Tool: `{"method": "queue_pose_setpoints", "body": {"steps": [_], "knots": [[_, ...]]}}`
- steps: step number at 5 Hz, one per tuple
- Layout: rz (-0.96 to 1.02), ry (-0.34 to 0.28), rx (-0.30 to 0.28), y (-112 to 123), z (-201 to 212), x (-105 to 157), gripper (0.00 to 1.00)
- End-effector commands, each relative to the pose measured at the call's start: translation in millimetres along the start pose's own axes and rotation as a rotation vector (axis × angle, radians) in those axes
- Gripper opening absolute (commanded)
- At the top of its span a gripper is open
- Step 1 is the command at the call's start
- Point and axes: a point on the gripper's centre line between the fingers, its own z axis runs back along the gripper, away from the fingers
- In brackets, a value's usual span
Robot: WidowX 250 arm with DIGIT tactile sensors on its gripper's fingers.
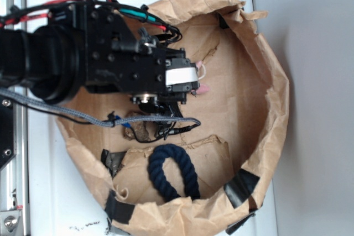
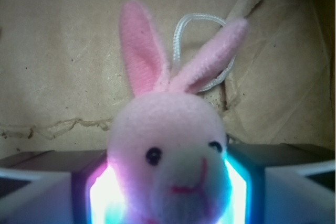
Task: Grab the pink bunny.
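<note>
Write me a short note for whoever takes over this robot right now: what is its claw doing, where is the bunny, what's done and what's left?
Gripper: closed around the pink bunny, head between the fingers, ears and pale loop sticking out.
Place: above the brown paper nest; the navy rope loop and a brown lump lie untouched on the paper.
Done: bunny appears grasped.
Left: lift it clear; whether it is off the paper yet cannot be told.

Pink bunny body cut off below wrist frame; exterior view: claw hides most.
</note>
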Motion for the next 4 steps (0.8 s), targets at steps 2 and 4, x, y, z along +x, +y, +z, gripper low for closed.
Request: {"method": "queue_pose_setpoints", "body": {"steps": [2, 4], "knots": [[0.041, -0.019, -0.166, -10, 87, 7, 0.00], [0.064, -0.020, -0.138, -16, 129, 0, 0.00]]}}
